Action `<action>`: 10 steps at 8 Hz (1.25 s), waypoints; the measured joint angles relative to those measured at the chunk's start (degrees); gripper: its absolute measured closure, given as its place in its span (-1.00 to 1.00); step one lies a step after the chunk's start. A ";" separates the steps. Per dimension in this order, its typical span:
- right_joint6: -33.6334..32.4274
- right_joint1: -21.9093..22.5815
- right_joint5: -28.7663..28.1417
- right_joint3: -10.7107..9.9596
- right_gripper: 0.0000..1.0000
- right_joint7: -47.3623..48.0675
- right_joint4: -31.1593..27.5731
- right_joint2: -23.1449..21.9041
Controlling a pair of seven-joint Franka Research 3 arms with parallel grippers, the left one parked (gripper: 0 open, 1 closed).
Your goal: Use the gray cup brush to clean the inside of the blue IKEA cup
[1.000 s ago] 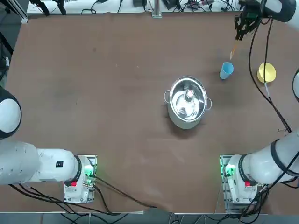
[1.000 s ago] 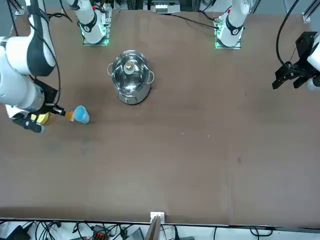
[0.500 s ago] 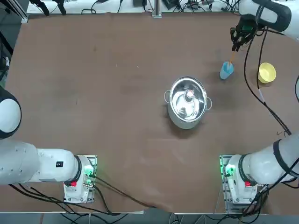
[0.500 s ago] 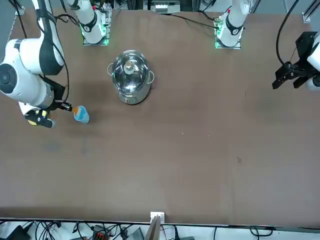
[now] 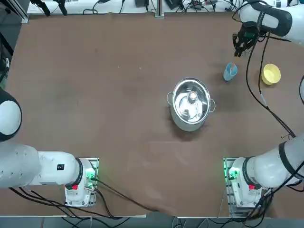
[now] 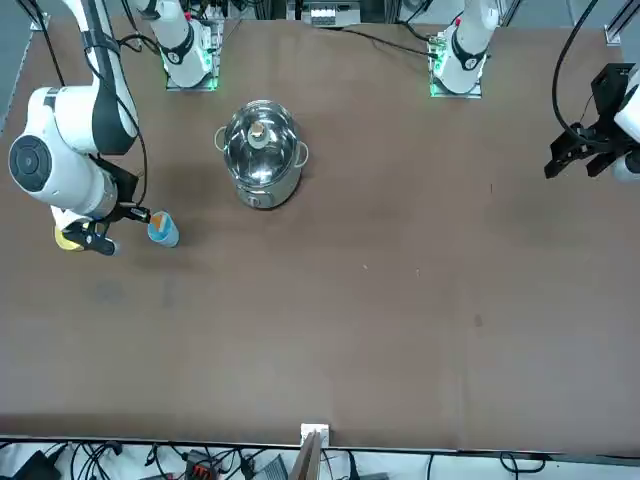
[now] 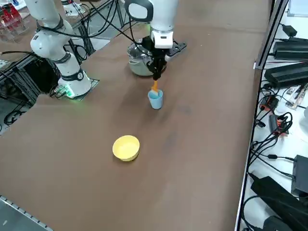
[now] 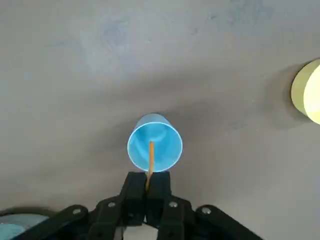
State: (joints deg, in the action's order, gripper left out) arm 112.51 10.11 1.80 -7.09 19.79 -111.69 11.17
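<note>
Brush (image 8: pixel 150 160) is pinched by its orange handle between the closed fingers (image 8: pixel 134 197) of the right gripper (image 8: pixel 147 192), and it is pointed straight down from the hand. Right under it the blue cup (image 8: pixel 154 143) is stood upright on the table (image 8: pixel 75 75), with the yellow bowl (image 8: pixel 307 90) well apart; the brush tip is seen inside the cup's open mouth

A light-blue cup (image 8: pixel 154 142) is showing an orange brush handle (image 8: pixel 150 162) inside; black fingers (image 8: pixel 135 197) are gripping it. The bowl (image 7: pixel 126 147) is glowing yellow (the pot (image 5: pixel 191 104) shiny steel) on a brown surface (image 5: pixel 95 95).
</note>
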 joint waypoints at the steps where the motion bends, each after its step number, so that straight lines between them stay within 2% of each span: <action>1: 0.01 -0.02 1.38 -0.09 0.93 0.00 -0.07 0.37; 5: 0.74 -0.18 4.18 -0.44 0.93 0.04 -0.10 2.55; 10: 4.49 0.15 4.38 -0.18 0.93 4.25 -0.02 3.64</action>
State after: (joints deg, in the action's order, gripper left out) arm 117.00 10.26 6.18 -7.27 24.04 -111.71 14.80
